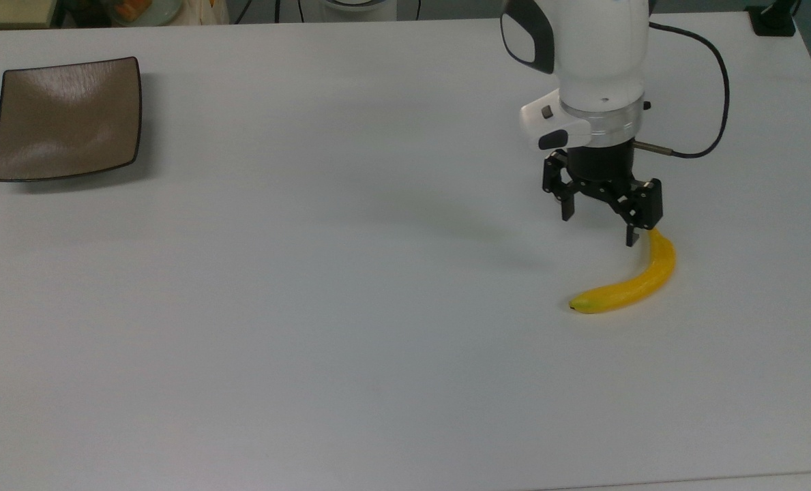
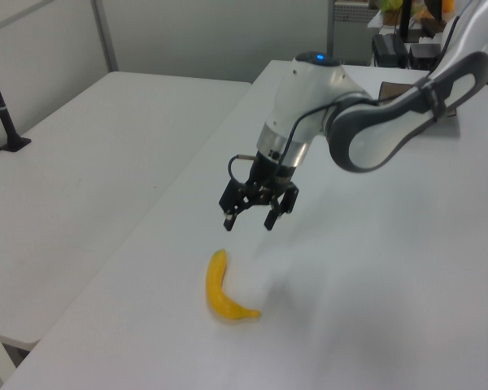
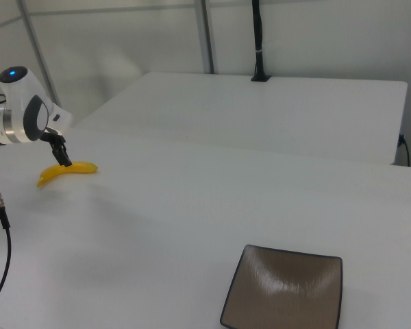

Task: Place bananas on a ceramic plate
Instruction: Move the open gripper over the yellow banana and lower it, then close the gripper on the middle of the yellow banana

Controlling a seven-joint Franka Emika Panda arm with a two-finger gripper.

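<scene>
Black fingers spread wide — empty — above the banana.

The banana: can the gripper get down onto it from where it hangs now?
Probably yes. The gripper hangs open just above the banana's stem end, and the table around the fruit is bare, with the plate far off.

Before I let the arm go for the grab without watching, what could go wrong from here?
The open gripper hovers by the banana's thin stem end, not its thick middle; closing there may pinch weakly or let it swing. The fruit is curved and lies loose on the smooth table, so a finger could nudge it aside. The plate sits far across the table, a long carry.
</scene>
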